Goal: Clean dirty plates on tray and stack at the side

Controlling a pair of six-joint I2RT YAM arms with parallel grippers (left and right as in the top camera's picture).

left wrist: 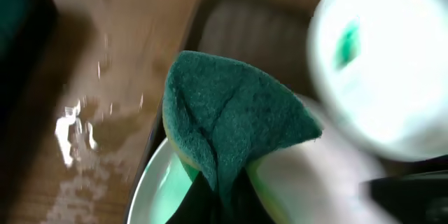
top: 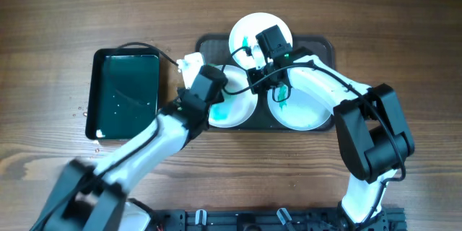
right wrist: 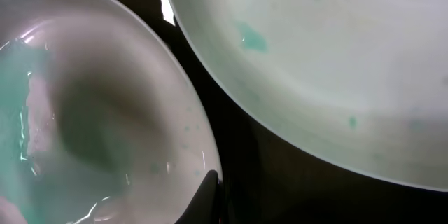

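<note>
My left hand [top: 215, 86] clamped on dark green scrub sponge [left wrist: 231, 119], held over teal-wet round plate [top: 231, 108] at left of dark grey rectangular tray [top: 317, 47], ready to scrub it. Right hand [top: 268, 54] above rear white round plate [top: 245, 32], can't tell grip. Nothing stacked aside yet.

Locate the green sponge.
Centre of the left wrist view: the green sponge is pinched in the left gripper, above the rim of a plate on the tray, left end.
</note>
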